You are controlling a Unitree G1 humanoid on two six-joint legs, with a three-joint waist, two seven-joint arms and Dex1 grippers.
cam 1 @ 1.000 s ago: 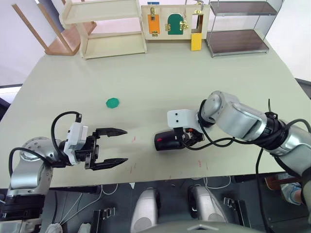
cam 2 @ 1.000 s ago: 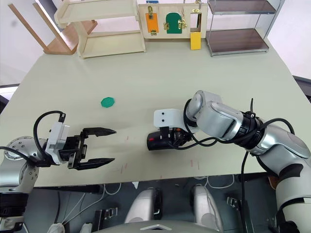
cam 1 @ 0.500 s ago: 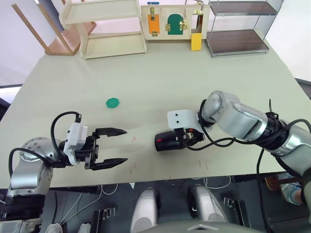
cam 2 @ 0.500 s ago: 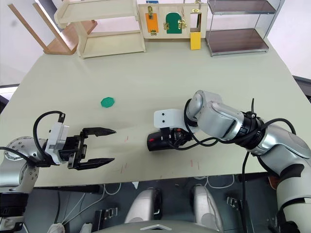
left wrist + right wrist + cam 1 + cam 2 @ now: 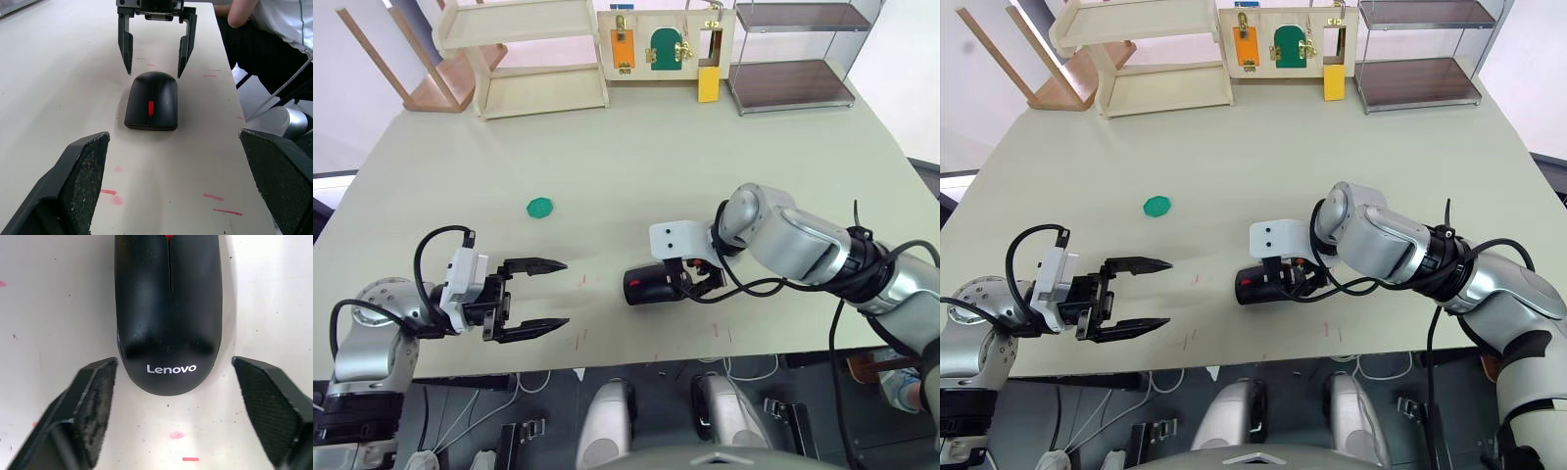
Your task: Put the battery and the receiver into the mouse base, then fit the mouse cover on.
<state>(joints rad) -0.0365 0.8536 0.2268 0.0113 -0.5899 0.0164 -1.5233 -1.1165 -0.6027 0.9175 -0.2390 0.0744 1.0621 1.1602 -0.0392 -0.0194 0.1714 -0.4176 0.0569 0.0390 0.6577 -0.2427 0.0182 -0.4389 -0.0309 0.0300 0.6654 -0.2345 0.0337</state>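
Assembled mouse (image 5: 151,100), mouse cover (image 5: 167,308) fitted, lies between the right gripper (image 5: 154,58) fingers, spread wide, untouched. Left gripper (image 5: 536,297) gapes wide, empty, facing it.

A green disc (image 5: 540,207) lies on the table (image 5: 636,147), with shelves (image 5: 524,54) and a latch board (image 5: 656,44) along its far edge.

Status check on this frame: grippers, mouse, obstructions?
Both grippers open: left gripper off to the side, right gripper straddling the mouse's rear. Mouse assembled, cover on. Nothing blocking.
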